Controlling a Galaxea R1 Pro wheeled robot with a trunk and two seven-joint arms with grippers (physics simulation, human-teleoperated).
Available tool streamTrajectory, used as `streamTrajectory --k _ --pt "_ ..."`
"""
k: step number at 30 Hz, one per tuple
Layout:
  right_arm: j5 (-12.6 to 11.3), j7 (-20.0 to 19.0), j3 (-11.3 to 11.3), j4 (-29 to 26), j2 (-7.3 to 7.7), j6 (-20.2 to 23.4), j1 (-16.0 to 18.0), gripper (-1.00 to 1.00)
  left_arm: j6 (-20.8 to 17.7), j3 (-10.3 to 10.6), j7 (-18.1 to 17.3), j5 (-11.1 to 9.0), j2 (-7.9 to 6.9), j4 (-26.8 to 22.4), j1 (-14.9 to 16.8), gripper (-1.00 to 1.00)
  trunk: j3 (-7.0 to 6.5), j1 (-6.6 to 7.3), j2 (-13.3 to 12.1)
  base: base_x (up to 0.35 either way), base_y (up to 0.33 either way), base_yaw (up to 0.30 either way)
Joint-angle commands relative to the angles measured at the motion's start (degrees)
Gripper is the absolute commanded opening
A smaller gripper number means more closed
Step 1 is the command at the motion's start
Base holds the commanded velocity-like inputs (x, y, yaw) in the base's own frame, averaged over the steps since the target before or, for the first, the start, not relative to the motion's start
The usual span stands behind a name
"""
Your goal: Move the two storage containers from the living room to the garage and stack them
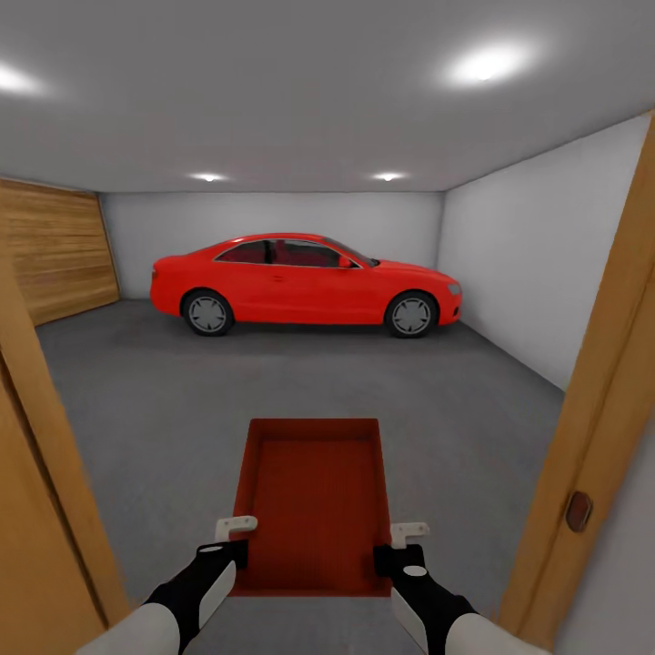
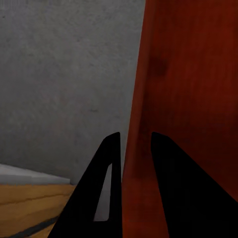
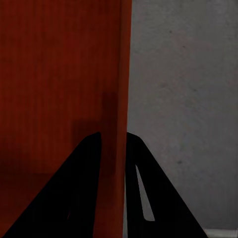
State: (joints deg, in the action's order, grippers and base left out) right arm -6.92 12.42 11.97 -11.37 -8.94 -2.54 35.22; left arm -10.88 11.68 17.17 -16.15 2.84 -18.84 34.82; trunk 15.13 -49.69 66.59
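From the head camera I look through a wooden door frame [image 1: 596,400] into the garage, white-walled with a grey ceiling. A red car [image 1: 305,285] is parked side-on at the far end, with a wooden door [image 1: 55,259] on the left wall. One storage container [image 1: 314,500] is held out in front of me above the dark concrete floor [image 1: 146,400], its open top facing up. My left gripper [image 1: 238,539] has its side wall on the left and my right gripper [image 1: 400,544] has the opposite wall.

On the left wrist camera, the two black fingers [image 2: 101,198] straddle the container's red wall [image 2: 188,99], jaws clamped on it, with grey floor beyond.

On the right wrist camera it is the same: the fingers [image 3: 148,193] sit on either side of the container wall [image 3: 64,89], jaws clamped on it, with concrete beside it.
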Motion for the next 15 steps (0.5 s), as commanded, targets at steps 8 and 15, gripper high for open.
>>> streamTrajectory --k 8,15 --pt "-1.3 0.2 -0.6 0.1 -0.03 -0.2 0.0 -1.00 0.1 -2.1 0.7 1.1 -3.90 -0.3 0.1 -1.00 0.07 -0.03 0.0 0.316 0.000 0.000" --pt "-1.3 0.2 -0.6 0.1 -0.03 -0.2 0.0 -1.00 0.1 -2.1 0.7 1.1 -3.90 -0.3 0.1 -1.00 0.07 -0.03 0.0 0.316 0.000 0.000"
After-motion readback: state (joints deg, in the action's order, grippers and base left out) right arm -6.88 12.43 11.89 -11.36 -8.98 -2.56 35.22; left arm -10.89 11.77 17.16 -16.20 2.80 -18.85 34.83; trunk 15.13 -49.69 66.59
